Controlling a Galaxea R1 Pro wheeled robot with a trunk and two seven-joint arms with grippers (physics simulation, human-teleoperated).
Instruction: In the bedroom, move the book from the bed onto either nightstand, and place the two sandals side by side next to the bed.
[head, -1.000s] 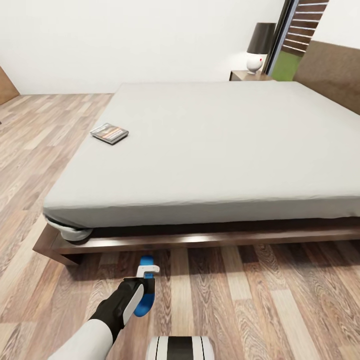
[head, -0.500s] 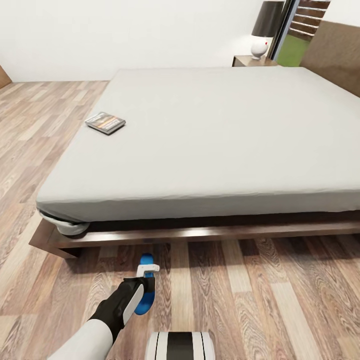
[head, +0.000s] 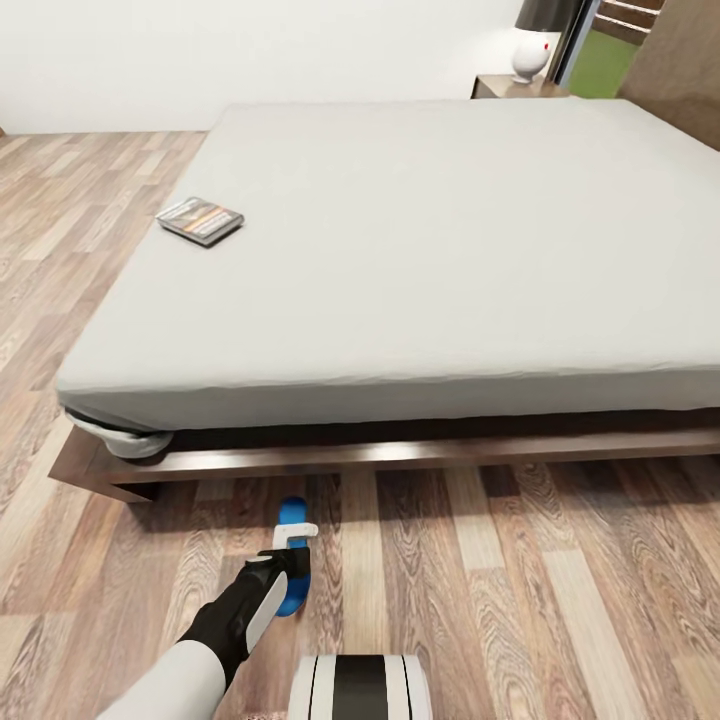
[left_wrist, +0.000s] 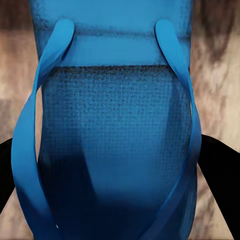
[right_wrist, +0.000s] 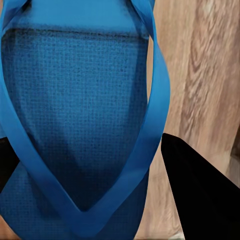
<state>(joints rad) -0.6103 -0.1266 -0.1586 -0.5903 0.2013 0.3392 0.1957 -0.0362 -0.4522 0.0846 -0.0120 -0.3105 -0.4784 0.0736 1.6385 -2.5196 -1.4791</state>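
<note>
L gripper (head: 291, 560) clenched on a blue sandal (head: 292, 520) over the floor (head: 560, 600), just in front of the bed (head: 420, 250). R gripper (right_wrist: 85, 200) straddles another sandal (right_wrist: 75, 115), grip state can't tell. Book (head: 200, 220) lies near the mattress edge; nightstand (head: 515, 88) w/ lamp (head: 535, 50) behind the bed.

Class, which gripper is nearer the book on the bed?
Probably left: left gripper holds a sandal over the floor before the bed, on the book's side. Right gripper flanks a second sandal, place unclear.
</note>
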